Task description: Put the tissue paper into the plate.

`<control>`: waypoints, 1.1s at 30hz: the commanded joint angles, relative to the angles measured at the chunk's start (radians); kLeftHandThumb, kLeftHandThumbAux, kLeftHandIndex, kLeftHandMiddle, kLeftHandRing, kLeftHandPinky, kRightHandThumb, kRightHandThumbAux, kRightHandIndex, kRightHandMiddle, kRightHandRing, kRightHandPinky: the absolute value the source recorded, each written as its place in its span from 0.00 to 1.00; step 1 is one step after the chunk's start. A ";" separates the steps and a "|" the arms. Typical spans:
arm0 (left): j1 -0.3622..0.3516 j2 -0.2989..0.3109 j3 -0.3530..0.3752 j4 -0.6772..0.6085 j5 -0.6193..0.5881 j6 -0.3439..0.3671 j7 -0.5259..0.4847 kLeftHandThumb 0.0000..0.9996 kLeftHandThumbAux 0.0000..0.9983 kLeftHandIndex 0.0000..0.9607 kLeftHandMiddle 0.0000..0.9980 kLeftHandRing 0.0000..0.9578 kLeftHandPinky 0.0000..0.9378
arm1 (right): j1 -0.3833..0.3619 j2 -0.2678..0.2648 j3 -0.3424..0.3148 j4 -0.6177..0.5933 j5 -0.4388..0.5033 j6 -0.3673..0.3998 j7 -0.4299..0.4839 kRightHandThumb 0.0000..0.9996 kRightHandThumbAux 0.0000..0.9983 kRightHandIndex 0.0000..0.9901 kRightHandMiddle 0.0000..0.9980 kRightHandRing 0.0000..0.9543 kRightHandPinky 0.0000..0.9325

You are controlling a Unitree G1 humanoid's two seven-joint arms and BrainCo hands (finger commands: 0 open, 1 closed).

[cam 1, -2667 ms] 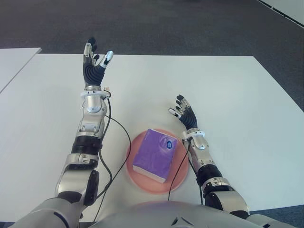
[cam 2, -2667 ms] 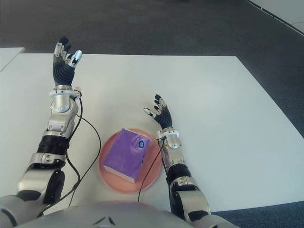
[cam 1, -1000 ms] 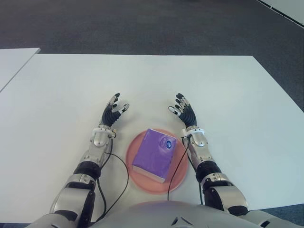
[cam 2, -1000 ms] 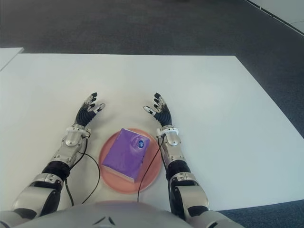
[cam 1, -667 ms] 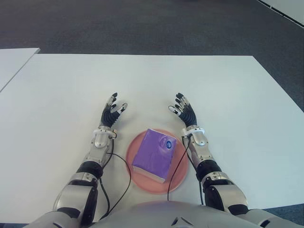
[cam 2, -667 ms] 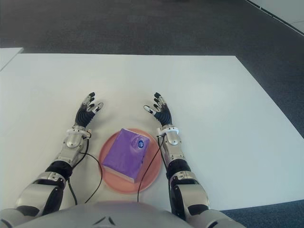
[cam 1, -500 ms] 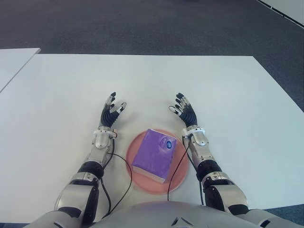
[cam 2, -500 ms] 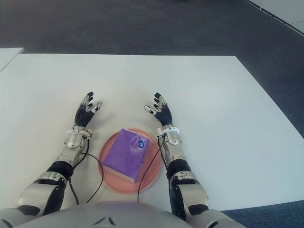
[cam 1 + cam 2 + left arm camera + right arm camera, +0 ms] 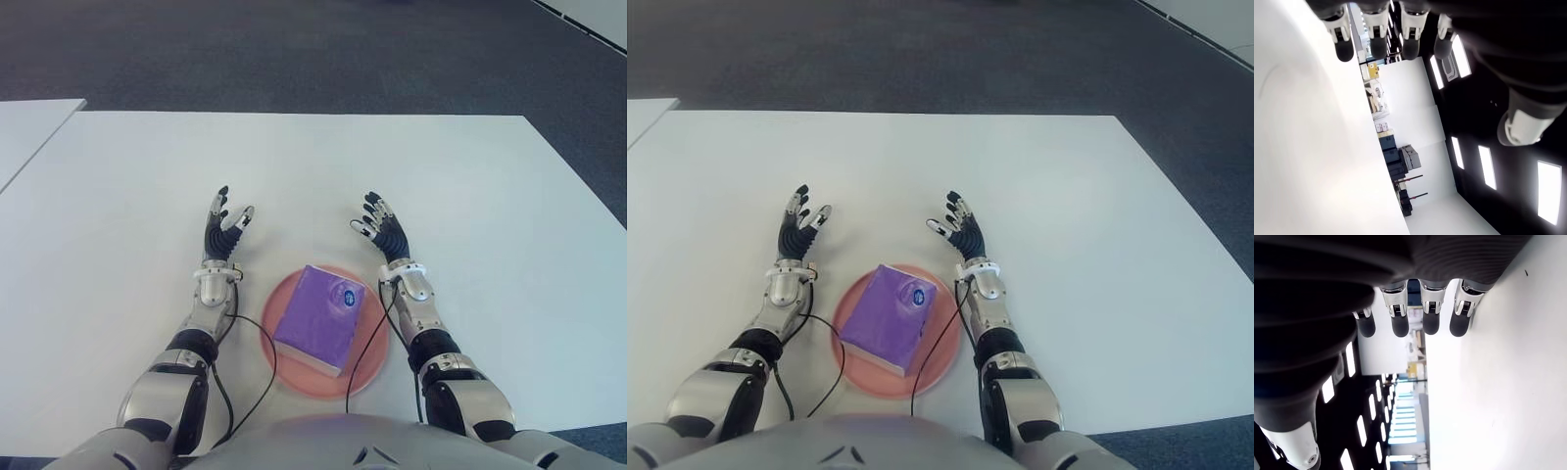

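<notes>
White table (image 9: 490, 196) carries a pink plate (image 9: 367, 367) near the robot's body. Purple tissue paper pack (image 9: 319, 318) lies inside it. Left hand (image 9: 221, 235) and right hand (image 9: 385, 233) flank the plate, fingers spread, holding nothing.

white table (image 9: 392, 157), dark grey carpet (image 9: 294, 49)

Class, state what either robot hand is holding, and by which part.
Nothing. The left hand and right hand are open; the tissue pack lies on the plate.
</notes>
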 commanded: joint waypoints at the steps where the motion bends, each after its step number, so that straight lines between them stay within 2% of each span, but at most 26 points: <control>1: 0.020 -0.019 0.008 0.044 -0.012 0.027 -0.010 0.00 0.51 0.00 0.00 0.00 0.00 | 0.050 -0.009 -0.004 0.042 0.000 0.044 -0.003 0.03 0.72 0.03 0.01 0.00 0.02; 25: 0.018 -0.041 0.029 0.053 -0.062 0.026 -0.088 0.00 0.49 0.00 0.00 0.00 0.00 | 0.063 -0.007 -0.003 0.021 -0.001 0.048 -0.020 0.04 0.72 0.03 0.01 0.00 0.02; 33: 0.024 -0.037 0.022 0.039 -0.053 0.051 -0.087 0.00 0.50 0.00 0.00 0.00 0.00 | 0.077 0.016 -0.015 0.019 -0.016 -0.029 -0.109 0.08 0.73 0.01 0.00 0.00 0.00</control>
